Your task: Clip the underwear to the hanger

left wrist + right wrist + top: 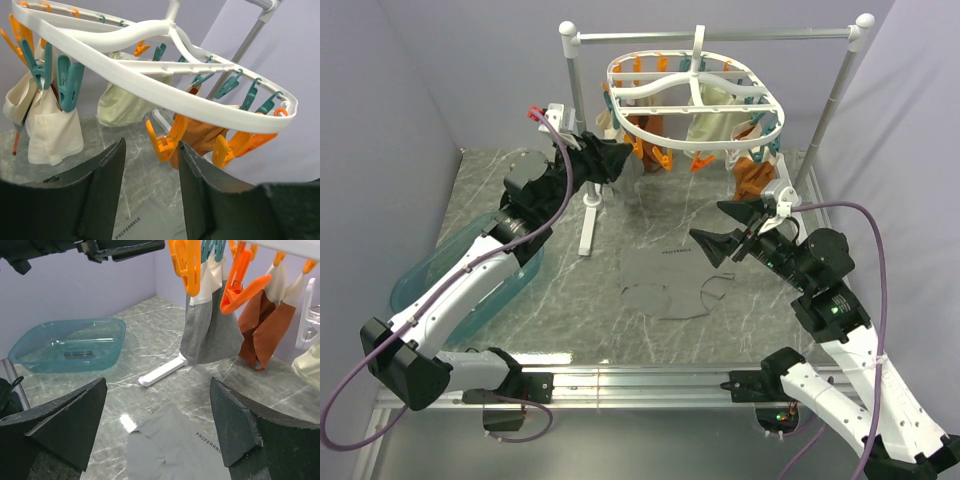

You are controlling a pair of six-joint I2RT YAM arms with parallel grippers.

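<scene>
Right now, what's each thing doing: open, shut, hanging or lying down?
underwear: lying flat on the table, not clipped.
hanger: hanging from the rail, other cloths pegged on.
left gripper: open, empty, near an orange peg.
right gripper: open, empty, above the underwear.

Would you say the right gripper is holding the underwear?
No, the right gripper stands open above the underwear, which lies flat on the table.

- Teal basin, left on the table.
- Table is grey marble.
- White rail stand at the back.
- Cream cloth, hanging.
- Brown garment, hanging right.
</scene>
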